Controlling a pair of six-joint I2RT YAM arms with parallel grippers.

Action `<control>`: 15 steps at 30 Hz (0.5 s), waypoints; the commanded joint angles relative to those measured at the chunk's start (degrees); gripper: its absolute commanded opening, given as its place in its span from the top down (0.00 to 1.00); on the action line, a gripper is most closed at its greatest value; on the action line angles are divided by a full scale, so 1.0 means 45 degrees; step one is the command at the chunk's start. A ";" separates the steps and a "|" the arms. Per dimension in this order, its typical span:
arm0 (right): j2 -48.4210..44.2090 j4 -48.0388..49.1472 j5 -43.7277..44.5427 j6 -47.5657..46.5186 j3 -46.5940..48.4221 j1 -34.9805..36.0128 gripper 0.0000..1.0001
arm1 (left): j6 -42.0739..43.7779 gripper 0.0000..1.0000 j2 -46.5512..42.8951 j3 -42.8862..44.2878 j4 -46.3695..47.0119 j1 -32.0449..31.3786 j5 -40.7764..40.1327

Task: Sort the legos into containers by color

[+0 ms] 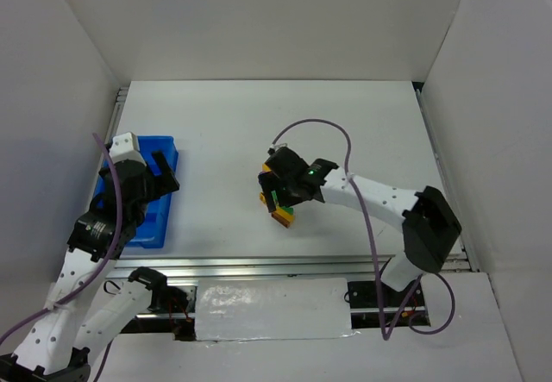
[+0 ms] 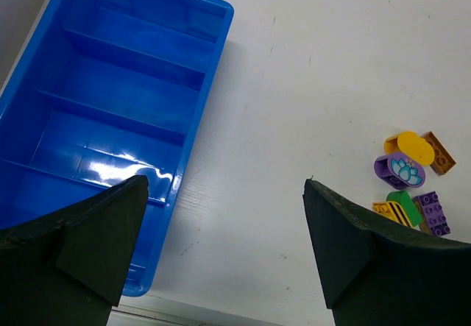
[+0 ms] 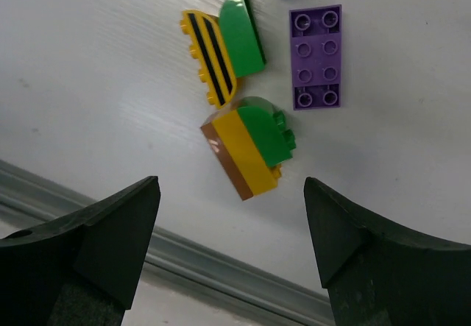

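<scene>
The blue tray (image 1: 148, 225) lies at the table's left; in the left wrist view its compartments (image 2: 110, 98) hold nothing. My left gripper (image 1: 164, 171) hovers open over the tray's right rim, with nothing between its tips (image 2: 224, 185). The legos (image 1: 281, 212) lie in a cluster mid-table, also seen in the left wrist view (image 2: 408, 182). My right gripper (image 1: 280, 194) is open just above them. In the right wrist view a brown, yellow and green stack (image 3: 250, 149) lies just beyond the open gripper (image 3: 229, 186), with a striped yellow brick (image 3: 208, 57), a green curved brick (image 3: 243, 32) and a purple plate (image 3: 316, 57) beyond.
A metal rail (image 1: 302, 266) runs along the table's front edge, close to the legos, and shows in the right wrist view (image 3: 184, 260). White walls enclose the table on three sides. A purple cable (image 1: 328, 128) loops above the right arm.
</scene>
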 commanded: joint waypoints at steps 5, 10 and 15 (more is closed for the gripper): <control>0.1779 -0.0327 0.1213 -0.0890 0.0613 0.0163 0.13 | 0.0397 0.01 0.0239 0.0256 0.0636 0.0074 0.0667; 0.2191 -0.0348 0.1213 -0.0363 0.0245 0.0182 0.16 | 0.0417 0.01 0.0161 0.0237 0.0675 0.0074 0.0746; 0.1781 0.0763 0.0144 -0.0420 -0.0851 0.0221 0.20 | 0.0494 0.01 0.0161 0.0217 0.0752 0.0074 0.0940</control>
